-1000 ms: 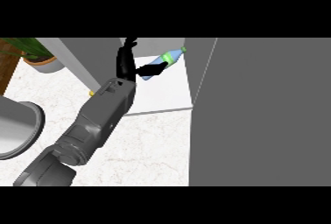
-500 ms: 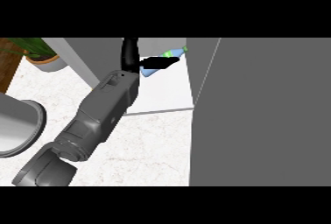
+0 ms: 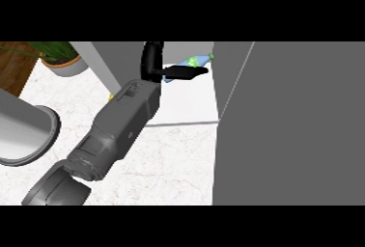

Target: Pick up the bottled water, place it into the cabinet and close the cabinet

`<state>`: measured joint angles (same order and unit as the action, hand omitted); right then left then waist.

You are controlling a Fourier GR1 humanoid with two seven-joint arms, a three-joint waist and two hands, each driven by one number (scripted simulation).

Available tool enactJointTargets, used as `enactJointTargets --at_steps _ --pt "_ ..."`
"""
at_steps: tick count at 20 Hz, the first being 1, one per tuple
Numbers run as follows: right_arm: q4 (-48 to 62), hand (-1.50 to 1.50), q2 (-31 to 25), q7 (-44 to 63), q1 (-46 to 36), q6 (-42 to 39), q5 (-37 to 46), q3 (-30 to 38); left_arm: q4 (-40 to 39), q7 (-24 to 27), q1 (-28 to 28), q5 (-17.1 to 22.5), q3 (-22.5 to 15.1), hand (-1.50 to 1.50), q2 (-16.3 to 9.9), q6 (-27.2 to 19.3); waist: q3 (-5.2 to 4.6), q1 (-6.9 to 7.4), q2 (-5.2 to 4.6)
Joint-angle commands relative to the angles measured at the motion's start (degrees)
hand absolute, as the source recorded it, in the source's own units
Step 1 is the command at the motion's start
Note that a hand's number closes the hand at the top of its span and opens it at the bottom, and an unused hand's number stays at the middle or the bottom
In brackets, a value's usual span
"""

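Left hand (image 3: 178, 72) open beside bottled water (image 3: 199, 61), green label unreadable, inside cabinet (image 3: 192, 103)

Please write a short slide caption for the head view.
Left hand is open beside bottled water inside the open cabinet.

Open grey cabinet door panel (image 3: 292, 120) fills the right side, edge-on beside the white cabinet floor (image 3: 189, 103). Grey side wall (image 3: 110, 62) bounds the opening on the left. The gap between them is occupied by the grey forearm (image 3: 118, 130). Marble counter (image 3: 171, 164) in front lies free.
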<state>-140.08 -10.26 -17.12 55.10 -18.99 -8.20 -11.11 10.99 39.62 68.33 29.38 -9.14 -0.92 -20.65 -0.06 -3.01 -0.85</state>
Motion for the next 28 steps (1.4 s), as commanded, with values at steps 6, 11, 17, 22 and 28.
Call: enactJointTargets --at_steps 6,11,17,22,28 --pt "-6.36 -1.5 0.37 2.51 3.88 0.27 -1.13 -2.82 9.46 -1.74 -7.04 2.98 -3.86 -1.5 0.9 -0.19 0.04 0.81 1.18" --pt "-6.11 -1.5 1.08 6.51 0.84 3.01 -0.91 -3.41 18.19 -1.98 -14.1 4.8 -8.89 -1.5 0.91 5.25 0.03 1.99 1.22" --pt "-6.19 -1.5 0.11 6.38 -0.32 2.75 -2.66 -1.06 29.04 -3.07 -23.39 6.55 -12.56 -1.5 0.92 10.53 0.05 3.3 1.13" --pt "-7.37 -1.5 1.87 5.82 1.85 4.62 1.72 -5.1 43.15 -4.41 -33.7 6.01 -18.01 -1.5 -0.58 10.44 0.04 3.59 1.4" --pt "-7.93 -1.5 -2.57 4.22 2.25 1.34 2.93 -3.08 57.1 -9.5 -41.61 5.17 -21.13 -1.5 -3.68 9.35 0.07 3.28 1.31"
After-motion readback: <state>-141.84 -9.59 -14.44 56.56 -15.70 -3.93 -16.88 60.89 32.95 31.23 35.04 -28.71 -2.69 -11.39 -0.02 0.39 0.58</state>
